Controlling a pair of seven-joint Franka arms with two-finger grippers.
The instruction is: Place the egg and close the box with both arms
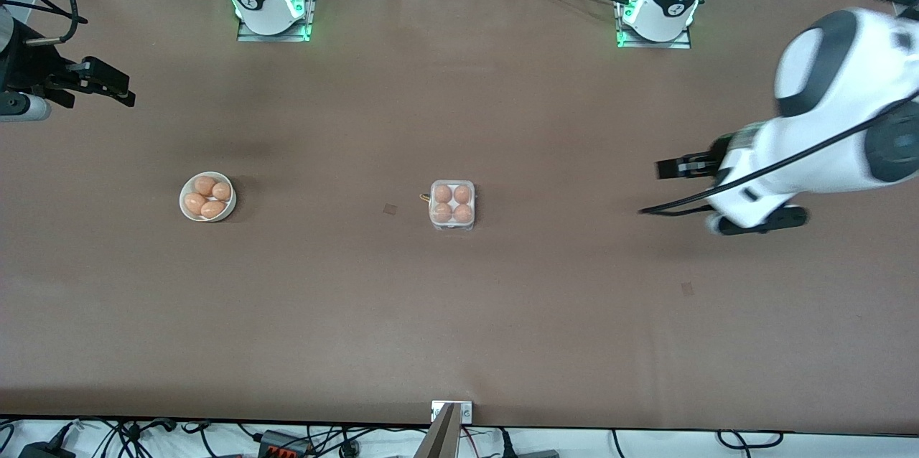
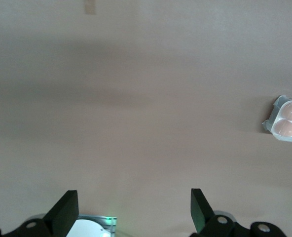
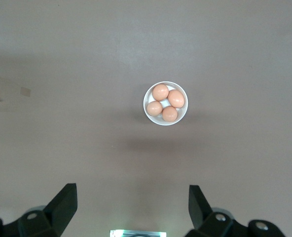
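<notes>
Clear-plastic square egg box [image 1: 452, 204] well off from both my grippers, four orange-brown eggs seated, lid looks down | left gripper [image 2: 134, 212] spread, empty over bare table | right gripper [image 3: 132, 210] spread, empty, waiting near round white bowl [image 3: 165, 103] | task likely done

In the left wrist view the egg carton [image 2: 287, 120] is cut off at the picture's edge, showing only two eggs fully. The right wrist view catches just a sliver of it. In the front view the right gripper [image 1: 108, 85] sits partly out of frame, and the carton's lid is too small to judge.
</notes>
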